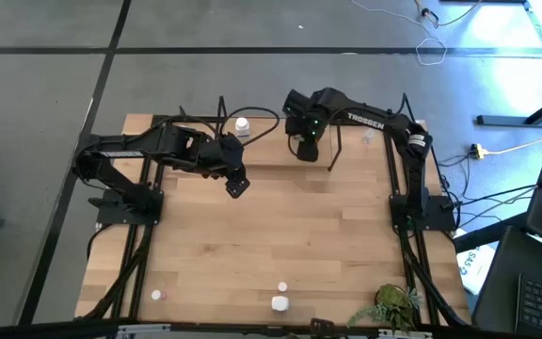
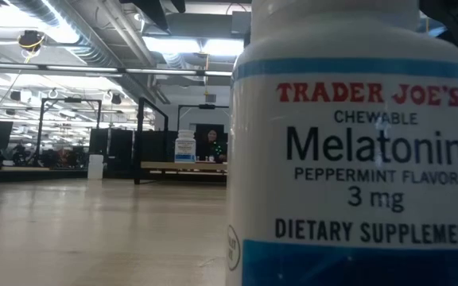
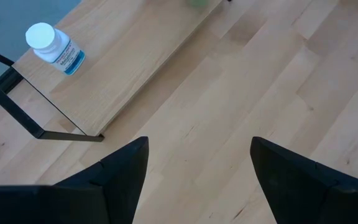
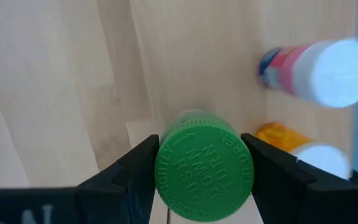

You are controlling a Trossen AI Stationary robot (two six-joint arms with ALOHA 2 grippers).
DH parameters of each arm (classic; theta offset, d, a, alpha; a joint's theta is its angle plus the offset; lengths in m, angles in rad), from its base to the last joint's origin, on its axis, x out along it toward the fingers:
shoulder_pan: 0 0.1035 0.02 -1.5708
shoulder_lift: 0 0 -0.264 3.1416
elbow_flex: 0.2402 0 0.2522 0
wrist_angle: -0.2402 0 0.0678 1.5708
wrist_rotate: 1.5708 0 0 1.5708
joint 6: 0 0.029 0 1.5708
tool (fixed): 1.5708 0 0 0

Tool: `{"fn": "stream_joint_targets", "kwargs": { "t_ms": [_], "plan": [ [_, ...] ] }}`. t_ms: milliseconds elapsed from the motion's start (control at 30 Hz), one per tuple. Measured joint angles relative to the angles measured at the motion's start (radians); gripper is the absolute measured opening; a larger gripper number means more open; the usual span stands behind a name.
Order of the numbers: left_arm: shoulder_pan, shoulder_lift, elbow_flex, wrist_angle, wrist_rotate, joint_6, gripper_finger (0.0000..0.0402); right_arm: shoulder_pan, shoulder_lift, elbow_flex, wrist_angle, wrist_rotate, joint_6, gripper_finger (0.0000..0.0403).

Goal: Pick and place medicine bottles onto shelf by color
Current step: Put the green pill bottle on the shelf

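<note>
My right gripper (image 1: 304, 149) is over the shelf (image 1: 360, 155) at the table's far edge, shut on a green-capped bottle (image 4: 204, 171). In its wrist view a white-capped bottle with a red and blue label (image 4: 322, 71) and an orange bottle (image 4: 278, 135) lie blurred beside it. My left gripper (image 1: 237, 185) hangs open (image 3: 199, 155) over bare table just in front of the shelf board (image 3: 123, 68). A white bottle with a blue label (image 3: 55, 46) stands upright on that board (image 1: 242, 125). Three more small bottles stand near the table's near edge (image 1: 279, 303). My right gripper pinches the green bottle's cap (image 4: 166, 168) between its two fingers (image 4: 135, 171), one on each side of the cap's rim. The fingers come from above, pointing down, and the bottle is upright below them. Whether its base touches the shelf cannot be told.
A large white Melatonin bottle (image 2: 356, 159) stands right in front of the low camera and blocks half that view. A leafy plant (image 1: 393, 303) sits at the near right corner. The shelf's black wire uprights (image 3: 17, 106) rise at its ends. Open tabletop (image 1: 280, 235) lies between shelf and near edge.
</note>
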Motion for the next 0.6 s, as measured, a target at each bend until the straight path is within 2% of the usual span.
{"fn": "stream_joint_targets", "kwargs": {
  "t_ms": [400, 600],
  "plan": [
    [0.0, 0.0, 0.0, -0.001, 0.0, 0.027, 0.0276, -0.001, -0.002, -0.061, 0.026, 0.002, 0.002, 0.0212],
    [0.0, 0.0, 0.0, -0.001, 0.0, 0.028, 0.0276, -0.001, -0.003, -0.068, 0.04, 0.002, -0.003, 0.0233]
  ]
}}
